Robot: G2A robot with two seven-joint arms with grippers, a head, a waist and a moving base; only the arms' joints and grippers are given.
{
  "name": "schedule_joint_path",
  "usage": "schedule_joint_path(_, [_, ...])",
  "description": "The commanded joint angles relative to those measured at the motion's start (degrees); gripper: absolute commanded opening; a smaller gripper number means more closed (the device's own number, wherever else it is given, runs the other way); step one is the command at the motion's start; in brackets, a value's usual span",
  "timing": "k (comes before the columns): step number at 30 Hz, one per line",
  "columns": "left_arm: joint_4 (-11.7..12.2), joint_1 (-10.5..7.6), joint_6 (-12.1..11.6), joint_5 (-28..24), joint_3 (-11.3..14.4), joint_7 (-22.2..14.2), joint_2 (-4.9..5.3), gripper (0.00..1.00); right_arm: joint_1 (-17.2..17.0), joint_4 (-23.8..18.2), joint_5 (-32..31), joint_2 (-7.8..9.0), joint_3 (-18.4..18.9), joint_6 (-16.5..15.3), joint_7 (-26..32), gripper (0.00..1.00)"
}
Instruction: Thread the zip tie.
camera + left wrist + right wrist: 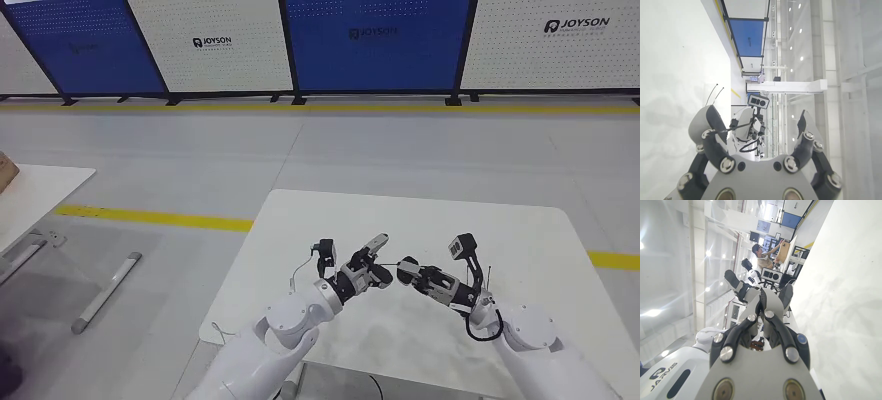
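Note:
A thin black zip tie (738, 127) spans the short gap between my two grippers above the white table (500, 230). My right gripper (761, 298) is shut on one end of it; from the left wrist view the right gripper (753, 125) sits just beyond the strap. My left gripper (757, 111) is open, and the tie's other end lies against the inner side of one of its fingers (714, 123). From above, the left gripper (368, 264) and right gripper (410, 270) face each other, nearly touching, with the zip tie (390, 266) between them.
Two spare black zip ties (715, 92) lie on the table past the left gripper. The table's near left edge (225, 310) is close to the left arm. A second white table (40, 190) stands off to the left across the floor.

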Motion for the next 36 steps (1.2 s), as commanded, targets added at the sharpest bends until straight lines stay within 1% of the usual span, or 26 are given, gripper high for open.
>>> schedule_joint_path(1, [0.3,0.19,-0.6,0.9,0.0,0.2,0.02,0.49,0.0,0.0,0.0,0.0,0.0,0.0,0.0,0.0])
schedule_joint_path(2, [0.4,0.28,-0.9,1.6,0.0,0.4,0.04,0.45,0.0,0.0,0.0,0.0,0.0,0.0,0.0,0.0])
schedule_joint_path(3, [0.5,0.4,-1.2,2.2,0.1,0.6,0.06,0.43,0.0,0.0,0.0,0.0,0.0,0.0,0.0,0.0])
schedule_joint_path(4, [0.6,0.5,-1.5,2.9,0.1,0.9,0.07,0.31,0.0,0.0,0.0,0.0,0.0,0.0,0.0,0.0])
schedule_joint_path(9, [1.0,1.06,-3.0,4.6,0.1,1.9,0.07,0.26,0.0,0.0,0.0,0.0,0.0,0.0,0.0,0.0])
schedule_joint_path(11, [1.1,1.24,-3.3,5.2,-0.1,2.0,0.11,0.21,0.0,0.0,0.0,0.0,0.0,0.0,0.0,0.0])
schedule_joint_path(13, [1.1,1.51,-3.5,6.2,-0.2,2.1,0.17,0.2,0.0,0.0,0.0,0.0,0.0,0.0,0.0,0.0])
schedule_joint_path(14, [1.1,1.62,-3.6,6.7,-0.2,2.1,0.2,0.17,0.0,0.0,0.0,0.0,0.0,0.0,0.0,0.0])
schedule_joint_path(17, [1.1,2.05,-3.9,7.9,0.0,2.3,0.24,0.18,0.0,0.0,0.0,0.0,0.0,0.0,0.0,0.0])
schedule_joint_path(19, [1.1,2.26,-4.1,8.6,0.1,2.5,0.23,0.22,0.0,0.0,0.0,0.0,0.0,0.0,0.0,0.0])
schedule_joint_path(23, [1.1,2.57,-4.9,9.6,0.2,2.2,0.27,0.27,0.0,0.0,0.0,0.0,0.0,0.0,0.0,0.0])
schedule_joint_path(24, [0.9,2.67,-5.2,9.8,0.2,2.0,0.29,0.31,0.0,0.0,0.0,0.0,0.0,0.0,0.0,0.0])
schedule_joint_path(27, [0.4,3.29,-6.0,11.1,0.1,1.2,0.45,0.31,0.0,0.0,0.0,0.0,0.0,0.0,0.0,0.0])
schedule_joint_path(29, [0.2,3.59,-6.0,11.4,-0.1,1.1,0.52,0.2,0.0,0.0,0.0,0.0,0.0,0.0,0.0,0.0])
schedule_joint_path(30, [0.1,3.66,-6.0,11.5,-0.2,1.1,0.54,0.16,0.0,0.0,0.0,0.0,0.0,0.0,0.0,0.0])
schedule_joint_path(31, [0.1,3.71,-5.9,11.6,-0.3,1.1,0.55,0.08,0.0,0.0,0.0,0.0,0.0,0.0,0.0,0.0])
schedule_joint_path(32, [0.0,3.75,-5.9,11.7,-0.4,1.3,0.57,0.03,0.0,0.0,0.0,0.0,0.0,0.0,0.0,0.0])
schedule_joint_path(33, [0.0,3.78,-5.9,11.7,-0.4,1.3,0.57,0.0,0.0,0.0,0.0,0.0,0.0,0.0,0.0,0.0])
schedule_joint_path(36, [-0.1,3.85,-5.8,11.8,-0.4,1.5,0.56,0.0,0.0,0.0,0.0,0.0,0.0,0.0,0.0,0.0])
